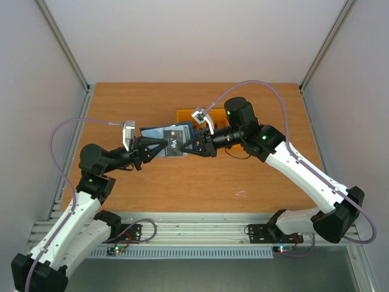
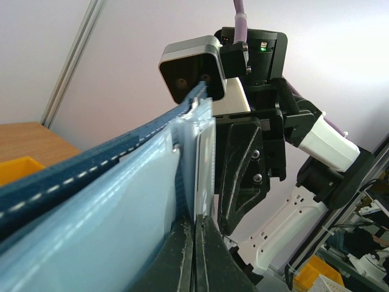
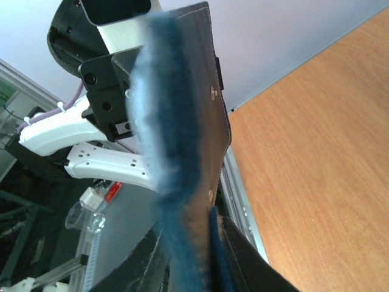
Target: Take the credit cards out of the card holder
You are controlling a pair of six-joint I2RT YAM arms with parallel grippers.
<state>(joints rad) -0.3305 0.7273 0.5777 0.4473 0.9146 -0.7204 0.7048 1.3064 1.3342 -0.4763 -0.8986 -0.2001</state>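
The card holder (image 1: 159, 134) hangs open above the table's middle, held between both grippers. A black card (image 1: 174, 145) with white lettering shows on its near face. My left gripper (image 1: 157, 148) is shut on the holder's left side. In the left wrist view the jaws (image 2: 196, 226) are pinched on a thin clear sleeve (image 2: 203, 159) of the blue-grey inside (image 2: 115, 219). My right gripper (image 1: 193, 145) is shut on the holder's right side. In the right wrist view its jaws (image 3: 200, 234) clamp the blurred blue edge beside the dark snap flap (image 3: 203, 91). The red and blue cards are hidden.
An orange plastic bin (image 1: 184, 115) stands on the table just behind the held holder; its corner also shows in the left wrist view (image 2: 15, 169). The wooden table (image 1: 200, 182) lies below, with side walls left and right and a metal rail at the near edge.
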